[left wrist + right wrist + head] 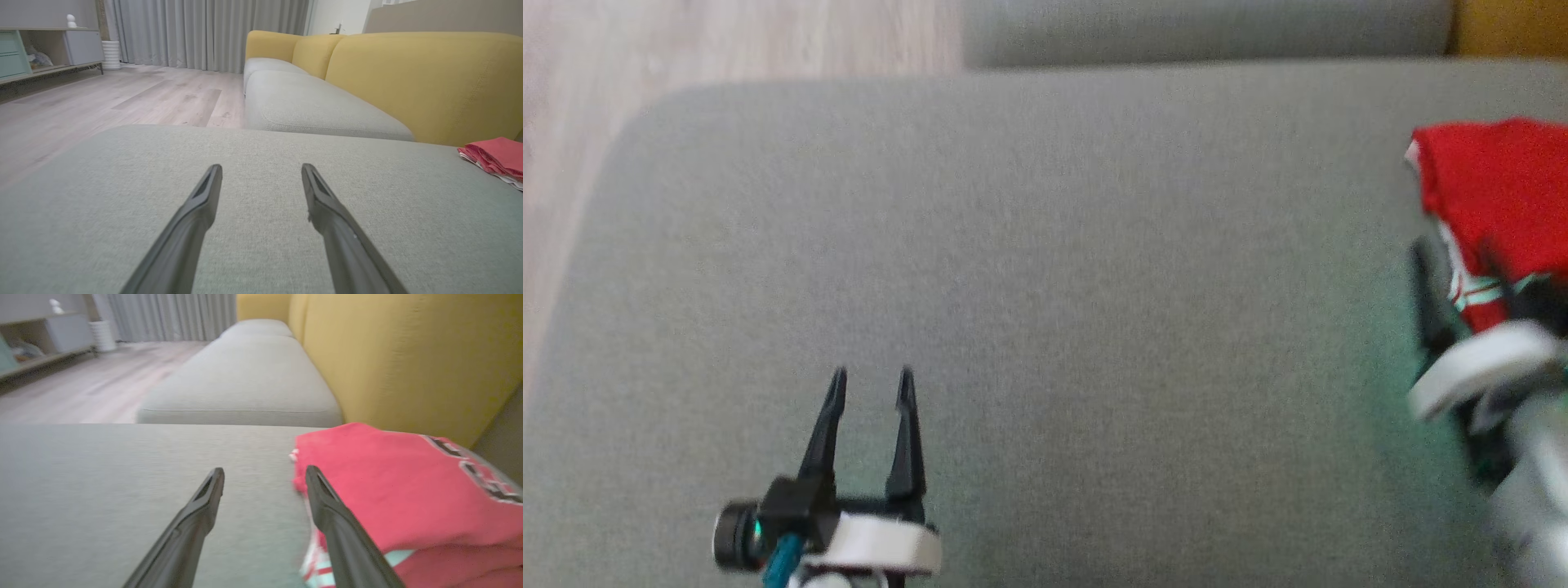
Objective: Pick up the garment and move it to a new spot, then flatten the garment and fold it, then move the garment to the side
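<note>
Folded red fabric garment (392, 486) lies at right end of grey fabric sofa cushion (1045, 286). Right jaws spread, pinching nothing, one finger over its edge. Left jaws spread, idle. Suggest: lift clear before retracting, avoid snagging fold.

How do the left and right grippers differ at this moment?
The left gripper hangs over bare cushion, far from the garment. The right gripper is at the garment's near edge, and one finger overlaps it in the right wrist view. In the head view the left gripper is sharp, while the right gripper is blurred at the picture's edge. Both stand open, holding nothing.
</note>
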Robot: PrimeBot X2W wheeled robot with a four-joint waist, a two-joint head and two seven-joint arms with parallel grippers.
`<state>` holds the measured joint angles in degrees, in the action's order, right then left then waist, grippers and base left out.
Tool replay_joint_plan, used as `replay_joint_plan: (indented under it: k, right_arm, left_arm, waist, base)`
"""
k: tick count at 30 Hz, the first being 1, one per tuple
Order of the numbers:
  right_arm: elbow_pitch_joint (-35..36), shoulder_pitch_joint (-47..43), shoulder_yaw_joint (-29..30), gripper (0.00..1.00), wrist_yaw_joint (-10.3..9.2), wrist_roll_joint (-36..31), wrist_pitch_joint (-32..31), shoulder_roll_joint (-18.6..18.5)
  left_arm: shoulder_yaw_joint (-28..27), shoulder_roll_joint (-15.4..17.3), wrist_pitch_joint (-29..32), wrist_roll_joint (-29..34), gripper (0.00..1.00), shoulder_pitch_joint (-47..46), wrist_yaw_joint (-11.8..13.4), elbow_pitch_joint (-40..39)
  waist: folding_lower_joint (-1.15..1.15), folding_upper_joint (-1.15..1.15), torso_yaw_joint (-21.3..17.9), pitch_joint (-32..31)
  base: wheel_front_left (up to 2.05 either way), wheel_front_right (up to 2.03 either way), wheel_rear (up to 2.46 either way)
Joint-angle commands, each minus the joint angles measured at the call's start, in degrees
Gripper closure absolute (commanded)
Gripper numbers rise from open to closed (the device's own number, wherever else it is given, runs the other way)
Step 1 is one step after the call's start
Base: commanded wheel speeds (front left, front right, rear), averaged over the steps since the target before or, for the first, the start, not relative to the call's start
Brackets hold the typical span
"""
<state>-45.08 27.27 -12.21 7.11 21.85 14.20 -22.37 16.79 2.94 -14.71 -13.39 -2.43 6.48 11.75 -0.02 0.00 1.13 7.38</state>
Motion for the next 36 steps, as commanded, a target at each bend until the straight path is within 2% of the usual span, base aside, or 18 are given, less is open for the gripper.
replay_joint_plan:
  k: [1,6,11,17,27,28,29,31,36]
  right_arm:
    - [5.13,-4.66,0.48,0.00,0.37,-0.93,0.77,1.48]
    - [19.28,-18.09,2.01,0.00,0.37,-5.37,0.78,9.79]
    - [26.66,-27.48,3.37,0.00,0.37,-10.50,0.79,15.40]
    - [30.31,-31.96,3.78,0.00,0.37,-14.35,0.79,17.83]
    - [31.16,-33.68,4.48,0.00,0.37,-15.68,0.79,19.12]
    - [31.16,-33.72,4.43,1.00,0.37,-15.68,0.79,19.16]
    - [29.07,-35.54,5.50,1.00,-0.01,-15.30,-0.01,19.49]
    - [27.08,-36.17,5.33,1.00,-0.01,-15.35,-0.09,19.62]
    - [26.99,-35.98,5.60,1.00,0.00,-12.82,-0.59,19.60]
  left_arm:
    - [-2.25,-0.06,-0.29,-0.65,0.00,0.29,-0.17,-1.14]
    - [-3.49,-0.06,-0.29,-0.83,0.00,3.14,0.15,-0.47]
    - [-4.52,-0.05,-0.29,2.47,0.00,5.78,0.88,-0.75]
    - [-5.15,-0.05,-0.29,4.57,0.00,8.42,0.33,-1.07]
    - [-5.44,-0.06,-0.29,6.56,0.00,9.11,0.10,0.50]
    - [-5.45,-0.04,-0.29,7.02,1.00,9.08,0.22,0.58]
    - [-3.58,0.08,0.01,6.65,1.00,11.24,0.02,2.48]
    - [-3.53,0.07,0.01,6.64,1.00,11.72,0.05,4.61]
    - [-4.06,0.06,0.60,4.15,1.00,11.44,-0.35,4.82]
  waist:
    - [0.02,0.00,0.29,-7.02]
    - [0.02,0.00,0.55,-10.97]
    - [0.02,0.00,0.95,-13.69]
    - [0.02,0.00,0.88,-15.15]
    - [0.02,0.00,0.54,-16.16]
    - [0.02,0.00,0.49,-16.23]
    - [0.02,0.00,0.50,-16.22]
    - [0.02,0.00,0.49,-16.24]
    - [0.02,0.00,0.45,-15.98]
  base:
    - [0.00,0.00,0.00]
    - [0.00,0.00,0.00]
    - [0.00,0.00,0.00]
    - [0.00,0.00,0.00]
    - [0.00,0.00,0.00]
    - [0.00,0.00,0.00]
    - [0.00,0.00,0.00]
    - [0.00,0.00,0.00]
    - [0.00,0.00,0.00]
